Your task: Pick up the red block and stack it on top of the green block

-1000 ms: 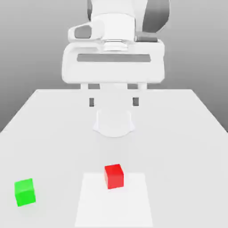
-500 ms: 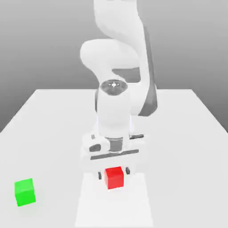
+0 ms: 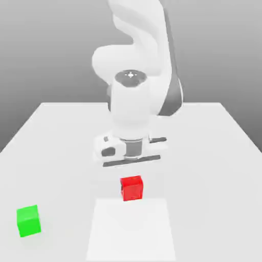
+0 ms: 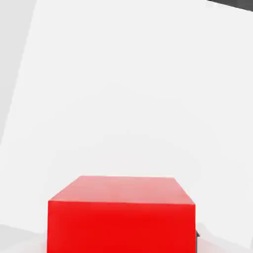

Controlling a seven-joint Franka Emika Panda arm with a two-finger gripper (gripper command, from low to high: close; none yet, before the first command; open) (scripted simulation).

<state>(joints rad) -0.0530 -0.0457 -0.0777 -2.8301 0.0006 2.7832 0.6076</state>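
The red block [image 3: 131,188] hangs just under my white hand, a little above the table, and my gripper [image 3: 131,180] is shut on it. Seen from the hand view, the red block [image 4: 121,213] is close up, with the pale table a little way beneath it. The green block [image 3: 28,220] rests on the table near the front, well off to the exterior view's left of the red one and apart from it.
The white table [image 3: 215,153] stretches wide on both sides of the arm. A brighter white square patch [image 3: 131,233] lies on the table below the red block. The arm's base and elbow rise behind the hand.
The arm came down over the red block, the fingers shut on it, and the hand has now risen a little with the block. The green block has not moved.
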